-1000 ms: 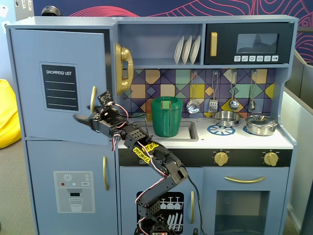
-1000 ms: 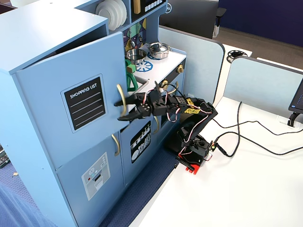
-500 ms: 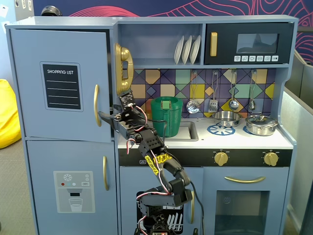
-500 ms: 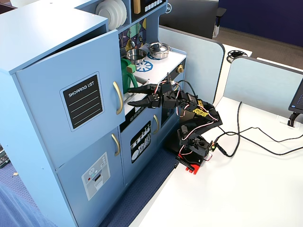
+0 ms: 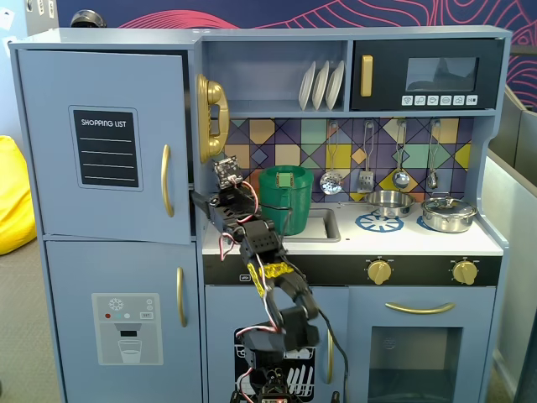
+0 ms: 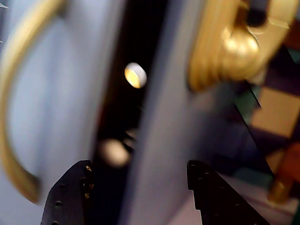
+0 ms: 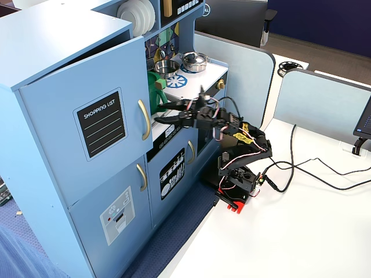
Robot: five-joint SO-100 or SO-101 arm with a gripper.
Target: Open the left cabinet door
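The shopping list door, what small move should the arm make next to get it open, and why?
Probably slide one finger into the gap and sweep outward. The shopping list door is already ajar, and the open gripper straddles the cabinet edge beside the dark gap, with the gold handle ungrasped to its side.

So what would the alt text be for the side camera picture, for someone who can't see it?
A small black robot arm on a white table reaches its open gripper toward the gold handle of a blue toy kitchen's shopping-list door, which stands slightly ajar. Below it is a closed ice-dispenser door.
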